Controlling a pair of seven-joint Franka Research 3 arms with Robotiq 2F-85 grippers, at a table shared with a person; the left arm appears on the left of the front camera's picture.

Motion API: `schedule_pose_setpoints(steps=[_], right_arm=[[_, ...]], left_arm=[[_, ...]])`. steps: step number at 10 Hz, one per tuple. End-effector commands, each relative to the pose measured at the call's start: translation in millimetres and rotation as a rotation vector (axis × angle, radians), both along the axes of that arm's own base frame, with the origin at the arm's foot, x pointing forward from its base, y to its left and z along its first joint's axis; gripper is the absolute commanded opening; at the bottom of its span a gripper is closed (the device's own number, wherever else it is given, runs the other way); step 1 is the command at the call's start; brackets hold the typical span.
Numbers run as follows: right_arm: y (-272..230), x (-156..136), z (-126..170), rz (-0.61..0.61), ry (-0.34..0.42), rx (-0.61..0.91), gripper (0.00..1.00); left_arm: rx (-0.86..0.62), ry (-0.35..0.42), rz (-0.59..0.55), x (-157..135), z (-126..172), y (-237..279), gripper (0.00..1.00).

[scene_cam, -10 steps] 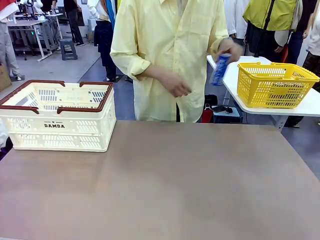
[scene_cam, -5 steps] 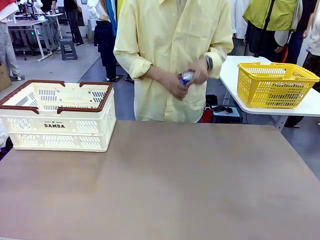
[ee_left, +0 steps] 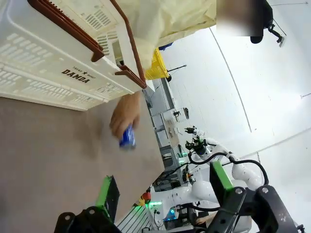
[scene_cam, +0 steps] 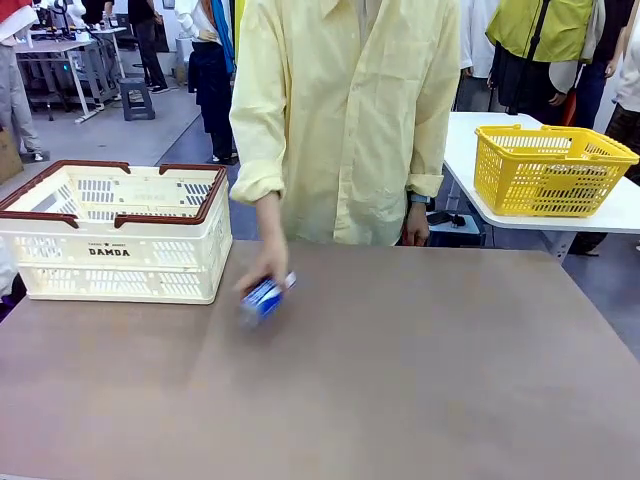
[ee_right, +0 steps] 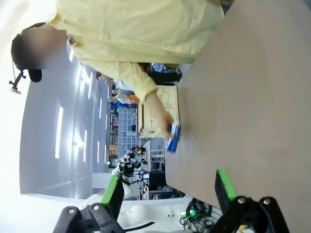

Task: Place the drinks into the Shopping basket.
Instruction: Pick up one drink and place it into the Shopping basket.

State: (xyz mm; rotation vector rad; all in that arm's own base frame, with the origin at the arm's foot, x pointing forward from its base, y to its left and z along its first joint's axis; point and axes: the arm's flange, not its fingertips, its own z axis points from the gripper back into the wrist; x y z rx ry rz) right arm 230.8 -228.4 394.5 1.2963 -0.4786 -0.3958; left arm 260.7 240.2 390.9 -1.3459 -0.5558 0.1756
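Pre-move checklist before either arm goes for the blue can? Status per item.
1. The blue can released onto the table: not ok, the person's hand grips it.
2. That can standing upright: cannot tell, it is blurred and looks tilted.
3. The Shopping basket top unobstructed: ok.
4. The left end effector open and empty: ok.
5. The right end effector open and empty: ok.
6. Approach to the can free of the person: not ok, their forearm reaches over the table.

Blue-and-white can (scene_cam: 266, 294) near cream DAMDA basket (scene_cam: 120, 265)
The can is held tilted, low over the tabletop; the basket is seen upright.
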Motion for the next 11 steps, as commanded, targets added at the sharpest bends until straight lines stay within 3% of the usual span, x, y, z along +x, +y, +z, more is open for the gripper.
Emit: schedule_pose_setpoints(steps=[1, 11], right_arm=[[1.2, 1.6, 4.0, -0.007, -0.018, 0.015, 1.00], [1.2, 1.6, 4.0, -0.007, -0.018, 0.015, 1.00]], left_arm=[[0.005, -0.022, -0.015, -2.9, -0.5, 0.5, 1.00], [0.002, 0.001, -0.001, 0.3, 0.2, -0.4, 1.00]])
